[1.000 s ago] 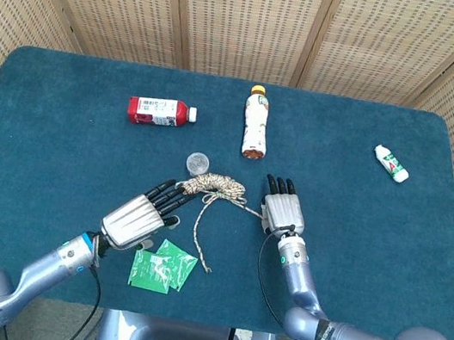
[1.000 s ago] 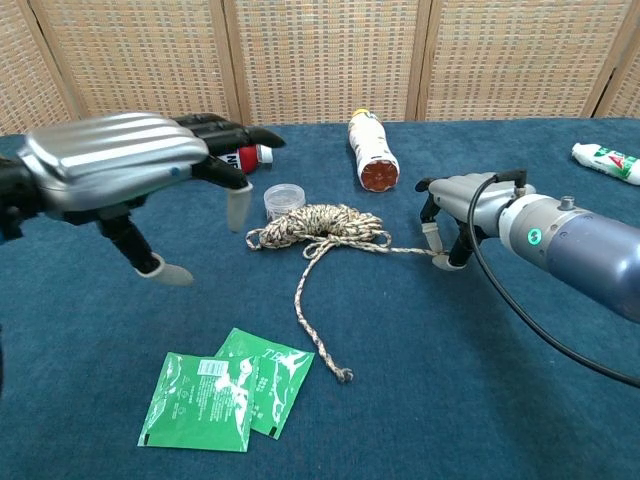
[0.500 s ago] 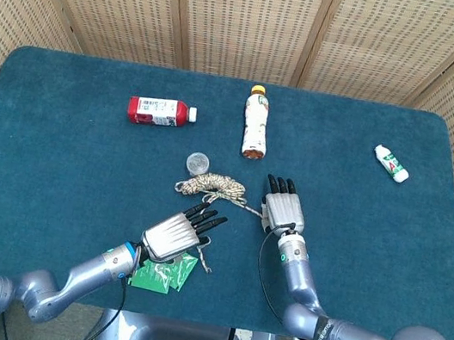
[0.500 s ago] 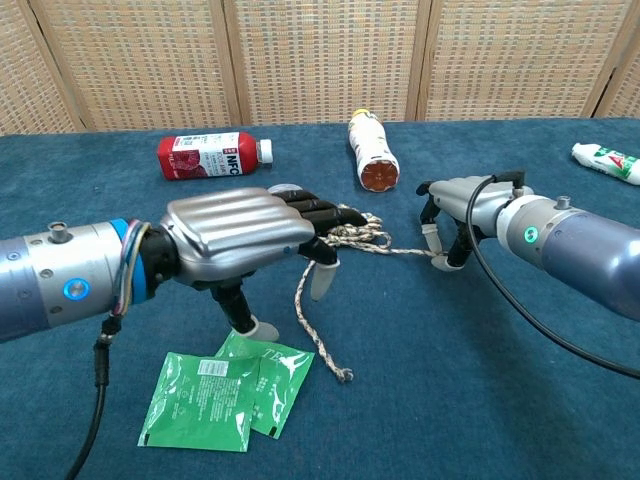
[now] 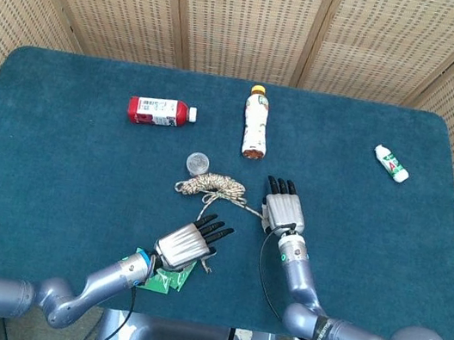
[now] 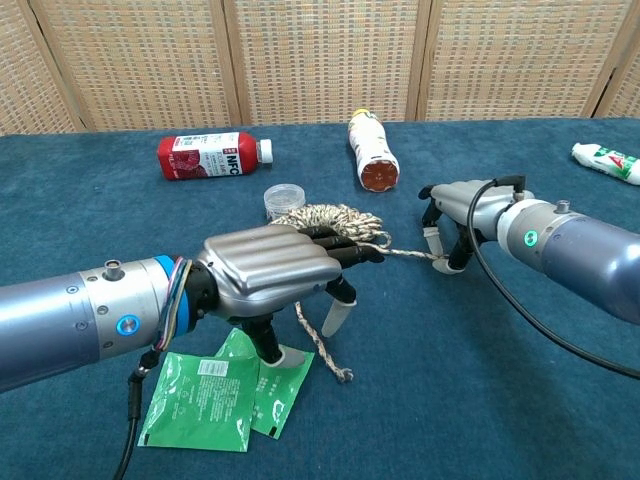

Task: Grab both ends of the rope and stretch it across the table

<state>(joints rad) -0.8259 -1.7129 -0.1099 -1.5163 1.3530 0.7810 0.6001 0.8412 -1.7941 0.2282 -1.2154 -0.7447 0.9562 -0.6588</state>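
Note:
The speckled rope [image 5: 211,187] [image 6: 330,218] lies mostly in a coil at the middle of the blue table [image 5: 53,167]. Its loose tail [image 6: 322,345] runs toward the front and ends near the green packets. My left hand [image 5: 188,244] [image 6: 272,268] hangs over that tail with fingers spread, holding nothing, and its thumb tip touches a packet. The rope's other end runs right to my right hand [image 5: 281,209] [image 6: 456,218]. That hand rests on the table and pinches the rope between its thumb and a fingertip [image 6: 431,240].
Two green packets [image 5: 164,276] [image 6: 215,400] lie under and beside my left hand. A small clear jar [image 5: 198,163] [image 6: 281,200] stands just behind the coil. Further back lie a red bottle [image 5: 160,111] and a tan drink bottle [image 5: 256,122]. A white tube [image 5: 391,163] is far right.
My left hand has moved from the coil's left side toward the front and right, now over the rope's loose tail. The right hand and the coil have stayed put.

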